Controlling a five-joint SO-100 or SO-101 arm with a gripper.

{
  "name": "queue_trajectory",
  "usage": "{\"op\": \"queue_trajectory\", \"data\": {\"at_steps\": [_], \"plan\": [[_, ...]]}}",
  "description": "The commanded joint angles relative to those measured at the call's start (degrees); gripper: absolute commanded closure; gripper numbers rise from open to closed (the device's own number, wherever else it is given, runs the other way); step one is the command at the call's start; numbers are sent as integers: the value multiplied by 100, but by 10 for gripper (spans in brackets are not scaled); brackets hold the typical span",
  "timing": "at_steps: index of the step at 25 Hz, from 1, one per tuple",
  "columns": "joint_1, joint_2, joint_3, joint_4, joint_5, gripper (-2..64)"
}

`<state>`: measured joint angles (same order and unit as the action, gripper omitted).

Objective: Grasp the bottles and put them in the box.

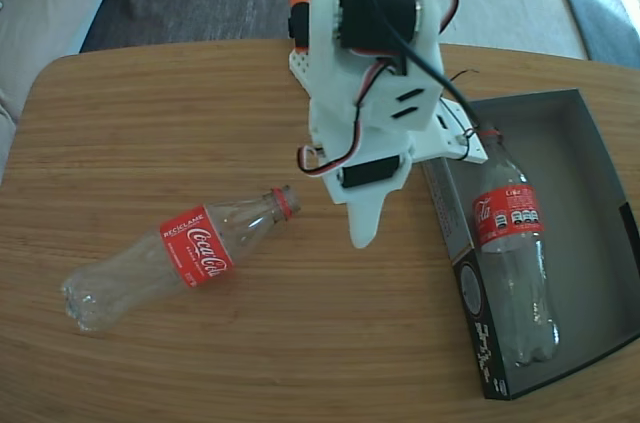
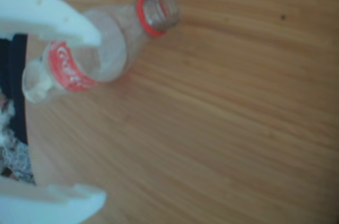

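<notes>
Fixed view first: my gripper (image 1: 362,233) hangs over the middle of the wooden desk (image 1: 150,113), its white finger (image 1: 365,218) pointing down toward the near edge, and from this angle I cannot make out the gap between my fingers. One bottle (image 1: 180,258) lies on its side on the bare wood toward the desk's left near corner, red label up, its open red-ringed neck aimed toward my gripper and stopping short of it, so nothing of mine touches it. The box (image 1: 600,153) sits at the desk's right edge, one black printed side facing the middle of the desk. The second bottle (image 1: 510,243) lies inside it along that black side, neck toward the far end, where my arm covers part of it, and base toward the near end; the grey floor beside it is bare. Wrist view: my two white fingers, one (image 2: 47,12) at the upper left and the other (image 2: 53,203) at the lower left, stand wide apart with wood grain and part of the loose bottle between them. The loose bottle (image 2: 100,49) shows blurred near the upper finger, whose tip overlaps the clear body in this picture, while its red-ringed mouth points to the upper right of the picture. Beyond the bottle's base the desk's edge runs down the left side.
</notes>
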<state>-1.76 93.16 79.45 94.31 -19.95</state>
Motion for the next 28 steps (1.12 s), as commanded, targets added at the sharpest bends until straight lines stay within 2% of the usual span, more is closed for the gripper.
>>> {"op": "queue_trajectory", "data": {"at_steps": [1,8,13,20,28], "plan": [[255,475,202,360,-26,299],[1081,1345,1652,62,-1477,299],[1608,1582,2136,-26,-2250,299],[1881,1512,2197,-448,-2487,299],[1837,1512,2918,-1248,-2487,299]]}}
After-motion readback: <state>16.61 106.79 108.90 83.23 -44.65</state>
